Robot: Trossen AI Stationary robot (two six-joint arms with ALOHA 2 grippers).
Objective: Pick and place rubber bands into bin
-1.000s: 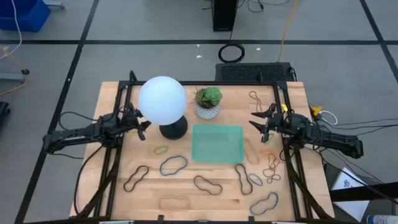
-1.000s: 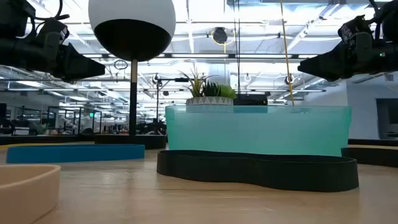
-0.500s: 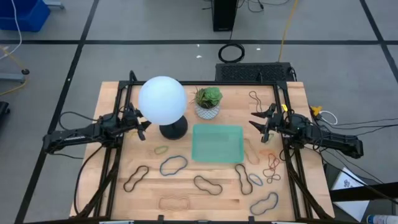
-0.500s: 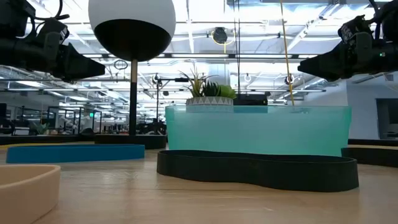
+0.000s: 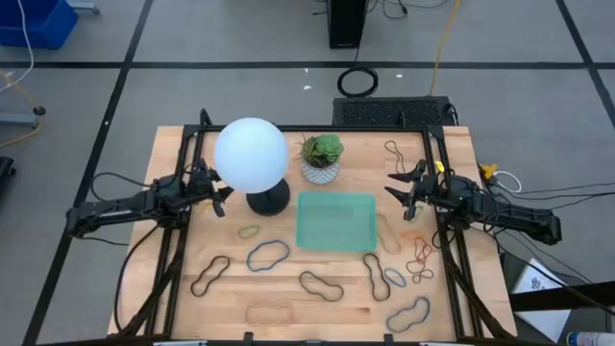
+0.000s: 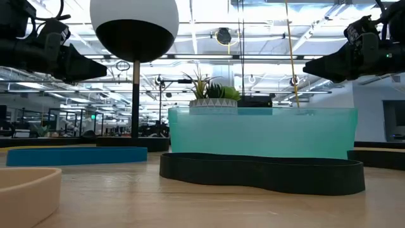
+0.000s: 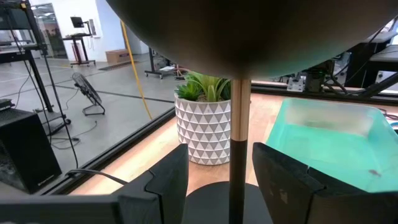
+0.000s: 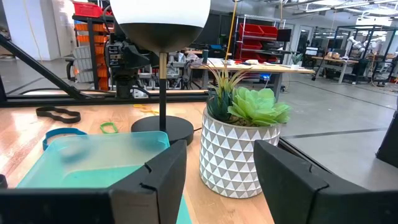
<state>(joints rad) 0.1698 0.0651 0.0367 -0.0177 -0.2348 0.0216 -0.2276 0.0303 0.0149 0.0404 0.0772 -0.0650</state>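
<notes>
While both sets of jaws stand spread and empty, nothing is gripped yet. The left gripper [image 5: 219, 192] hangs beside the black-stemmed white globe lamp [image 5: 252, 156]; the right gripper [image 5: 398, 188] hovers just beside the shallow translucent mint-green plastic bin [image 5: 335, 220]. Thin floppy rubber bands in black, blue, tan and orange [image 5: 322, 285] lie flat on the wooden worktop [image 5: 173, 163], mostly on the bin's near side, a cluster under the right arm. Likely risks: the left arm clipping the lamp stem, jaws scraping wood and missing a flat band, or lifting tangled bands together. The white patterned plant pot [image 5: 320, 170] could tip.
</notes>
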